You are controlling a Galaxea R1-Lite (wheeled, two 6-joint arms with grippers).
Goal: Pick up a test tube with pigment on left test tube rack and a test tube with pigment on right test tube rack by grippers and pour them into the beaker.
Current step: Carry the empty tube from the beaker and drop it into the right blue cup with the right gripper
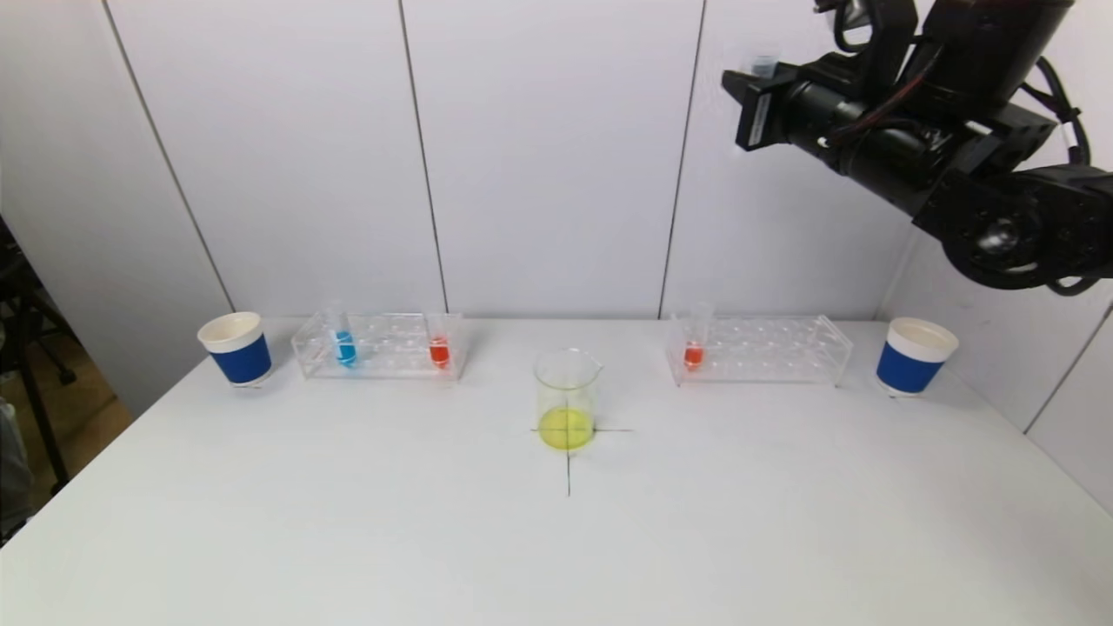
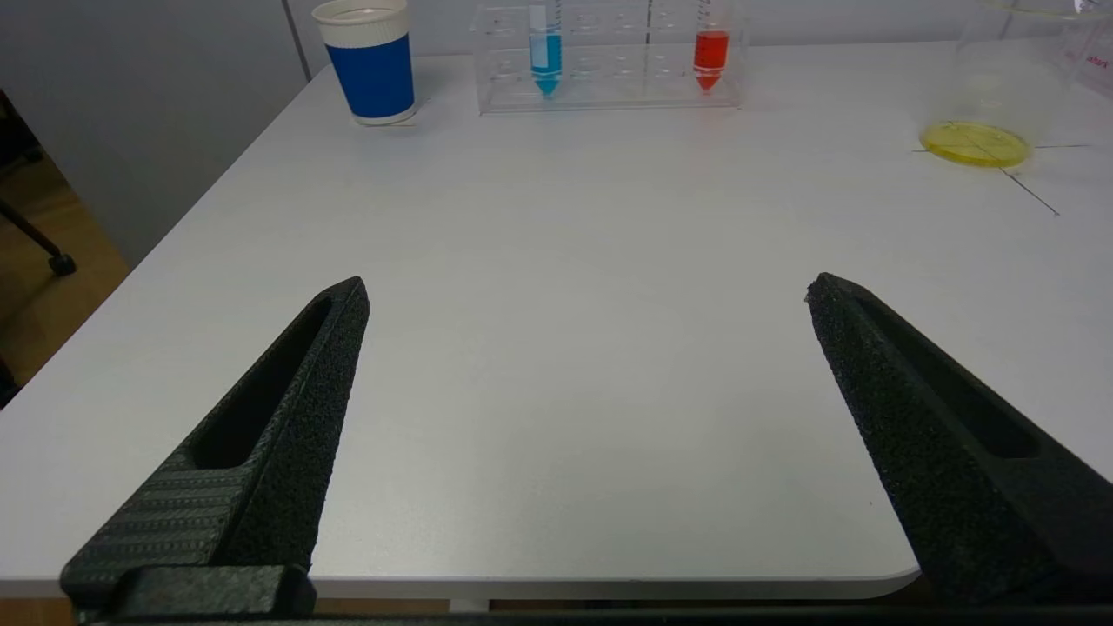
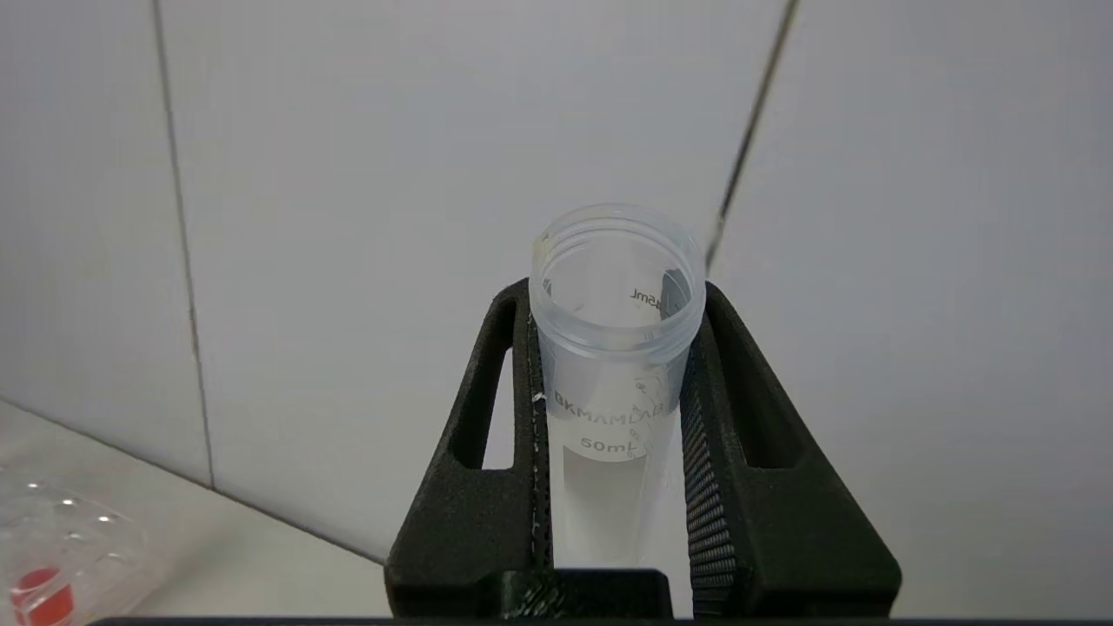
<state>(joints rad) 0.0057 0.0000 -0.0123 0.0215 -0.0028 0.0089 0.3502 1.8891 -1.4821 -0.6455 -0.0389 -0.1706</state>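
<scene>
A glass beaker [image 1: 567, 398] with yellow liquid stands at the table's centre on a cross mark. The left rack [image 1: 380, 346] holds a blue tube [image 1: 344, 344] and a red tube [image 1: 439, 348]. The right rack [image 1: 758, 349] holds a red tube [image 1: 694, 351]. My right gripper [image 1: 755, 96] is high above the right rack, shut on a clear empty-looking test tube [image 3: 616, 348]; its rim shows in the head view [image 1: 764, 63]. My left gripper [image 2: 587, 291] is open and empty over the table's near left edge.
A blue-and-white paper cup [image 1: 236, 348] stands left of the left rack, another [image 1: 913, 356] right of the right rack. The white wall is close behind the racks. The left wrist view shows the cup [image 2: 369, 57] and the beaker [image 2: 1000, 96].
</scene>
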